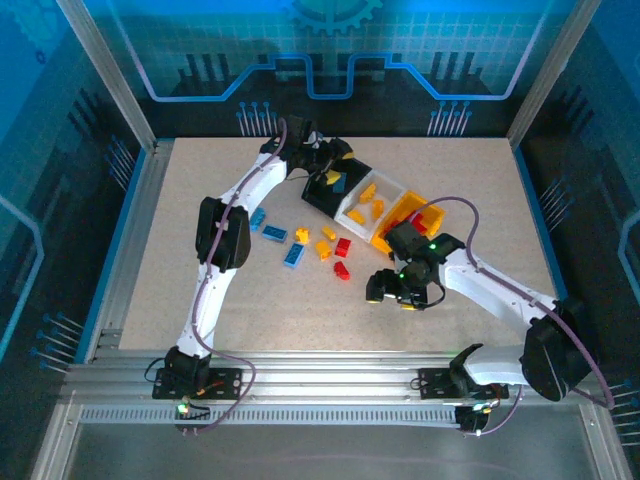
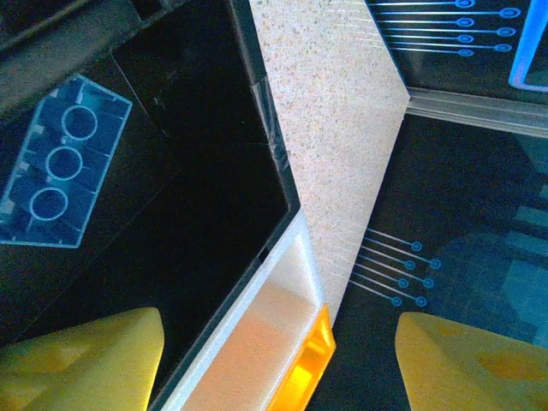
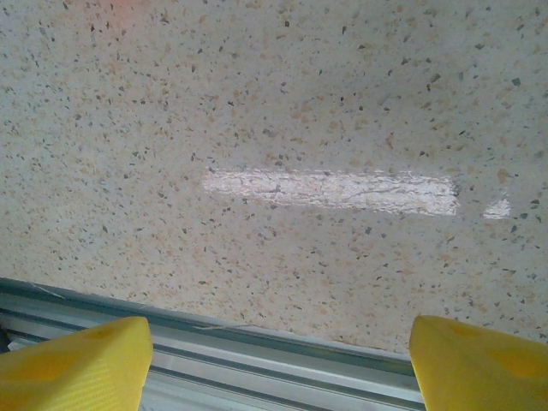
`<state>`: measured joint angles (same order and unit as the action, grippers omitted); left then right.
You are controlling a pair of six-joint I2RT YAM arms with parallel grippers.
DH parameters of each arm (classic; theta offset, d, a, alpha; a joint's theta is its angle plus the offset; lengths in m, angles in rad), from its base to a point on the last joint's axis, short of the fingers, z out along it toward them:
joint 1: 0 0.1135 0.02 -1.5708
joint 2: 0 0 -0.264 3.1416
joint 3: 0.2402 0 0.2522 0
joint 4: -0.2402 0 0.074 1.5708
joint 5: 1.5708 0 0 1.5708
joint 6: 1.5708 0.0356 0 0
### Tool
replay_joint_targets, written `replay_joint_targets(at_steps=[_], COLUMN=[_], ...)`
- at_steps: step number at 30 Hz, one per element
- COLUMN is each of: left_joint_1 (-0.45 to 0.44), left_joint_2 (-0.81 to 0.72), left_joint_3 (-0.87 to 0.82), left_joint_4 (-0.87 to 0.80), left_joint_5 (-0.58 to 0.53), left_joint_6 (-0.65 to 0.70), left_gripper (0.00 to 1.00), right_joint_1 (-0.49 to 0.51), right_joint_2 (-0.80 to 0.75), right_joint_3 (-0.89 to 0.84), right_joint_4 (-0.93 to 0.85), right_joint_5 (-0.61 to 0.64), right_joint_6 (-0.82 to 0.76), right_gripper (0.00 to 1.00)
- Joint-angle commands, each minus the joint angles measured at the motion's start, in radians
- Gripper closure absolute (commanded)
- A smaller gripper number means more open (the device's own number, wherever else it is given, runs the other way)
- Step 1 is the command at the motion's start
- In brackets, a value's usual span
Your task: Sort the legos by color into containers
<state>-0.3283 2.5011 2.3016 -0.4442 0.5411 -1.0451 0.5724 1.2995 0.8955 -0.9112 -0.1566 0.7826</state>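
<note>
Left pincer [image 2: 278, 364] hangs over the black bin [image 2: 197, 171], jaws wide, holding nothing. Between its yellow fingertips [image 2: 81, 364] there is only bin wall and table. One blue brick [image 2: 60, 163] lies on the bin floor, hollow side up, off toward the left finger and clear of the line between the fingers.

Bin row: the white bin [image 1: 362, 207] adjoins the black one and carries yellow bricks. The yellow-orange bin [image 1: 412, 214] ends the row and carries red ones.

Right pincer [image 3: 278, 360] sits low over bare table [image 3: 300, 103] beside the front rail [image 3: 257, 351], jaws wide, nothing held.

Unsorted bricks lie in a loose cluster on the table, on the near side of the bins and between the two arms:
- blue bricks [image 1: 274, 234], on the left arm's side;
- yellow bricks [image 1: 324, 248], in the middle;
- red bricks [image 1: 343, 247], on the right arm's side.

Governing relation: the red bricks lie to the left of the right pincer, near it, with bare table between. The yellow-orange bin stands just beyond that pincer. The right arm is judged the nearer one for red.

From the left pincer, the blue bricks lie back toward its own base and to the left, past the black bin's near wall and well apart from the fingers. The middle blue brick's long axis runs roughly left to right, slightly tilted. A grasp would probably need the jaws set across its short side.
</note>
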Motion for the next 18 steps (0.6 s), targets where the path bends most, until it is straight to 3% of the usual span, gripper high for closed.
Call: replay_joint_targets(at_steps=[1,6,11,16,18], left_joint_1=[0.009,0.016,0.038,0.076,0.088], left_joint_2=[-0.106,-0.266,-0.504,-0.737,-0.813], left_joint_3=[-0.039,-0.187,-0.449,-0.69,-0.753], left_joint_4=[-0.073,-0.178,-0.254,-0.339,-0.383], left_joint_5=[0.031,-0.005,-0.081,-0.181,-0.231], left_joint_6=[0.075,0.221,0.327,0.407,0.433], left_gripper=[0.26,0.25,0.19,0.01,0.01], right_joint_1=[0.003,0.03,0.069,0.116,0.128], right_joint_2=[0.023,0.095,0.213,0.348,0.391], right_joint_3=[0.01,0.067,0.161,0.293,0.343], right_joint_4=[0.007,0.034,0.056,0.046,0.04], right_joint_5=[0.005,-0.009,-0.044,-0.076,-0.088], right_joint_6=[0.009,-0.012,-0.053,-0.102,-0.116], right_gripper=[0.19,0.19,0.2,0.2,0.2])
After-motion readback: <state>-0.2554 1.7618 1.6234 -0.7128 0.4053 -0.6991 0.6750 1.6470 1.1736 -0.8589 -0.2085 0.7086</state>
